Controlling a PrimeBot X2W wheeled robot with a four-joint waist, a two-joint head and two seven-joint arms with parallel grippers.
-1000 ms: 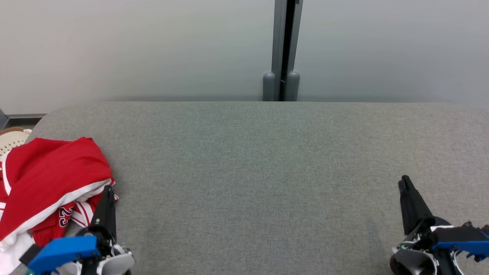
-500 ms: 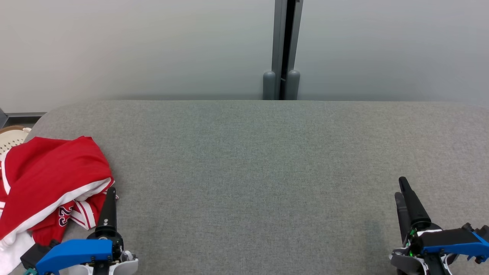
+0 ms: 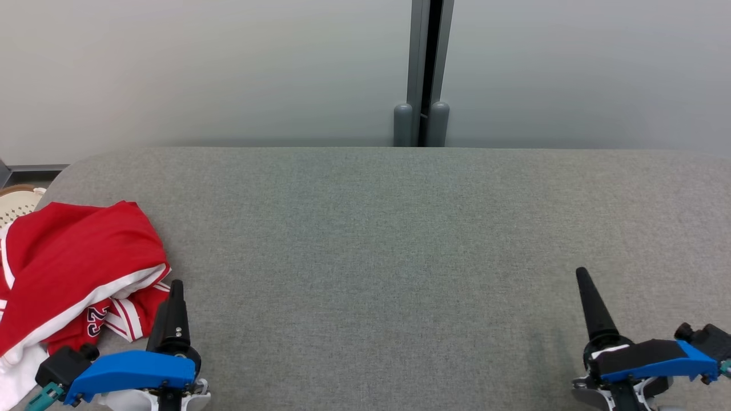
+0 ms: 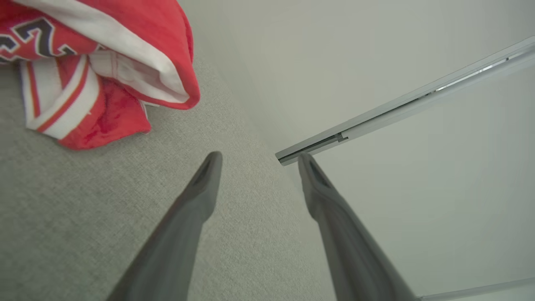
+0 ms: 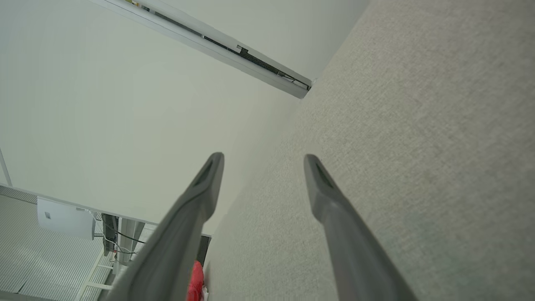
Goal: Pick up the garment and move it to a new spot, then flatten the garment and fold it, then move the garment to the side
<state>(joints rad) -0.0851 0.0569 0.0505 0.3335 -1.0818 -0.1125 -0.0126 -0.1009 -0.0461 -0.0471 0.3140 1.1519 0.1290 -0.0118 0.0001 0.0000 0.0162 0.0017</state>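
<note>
A crumpled red garment (image 3: 74,268) with white trim and a number print lies at the left end of the grey padded table (image 3: 377,228); part of it hangs past the table's left edge. My left gripper (image 3: 176,285) hovers just right of the garment's lower corner without touching it. The left wrist view shows it open (image 4: 259,161), nothing between its fingers, with the garment (image 4: 104,50) up and to the left. My right gripper (image 3: 582,274) is far off at the table's lower right, open (image 5: 261,161) and holding nothing. A sliver of the red garment (image 5: 195,280) shows at that view's bottom.
A pale wall with a grey vertical post (image 3: 422,74) stands right behind the table's far edge. A cream perforated basket (image 3: 17,205) peeks out beyond the table's left end. Bare grey surface stretches between the two grippers.
Both grippers have dipped slightly and rolled on their wrists. The left one shifted slightly right, the right one slightly left. The garment has not moved.
</note>
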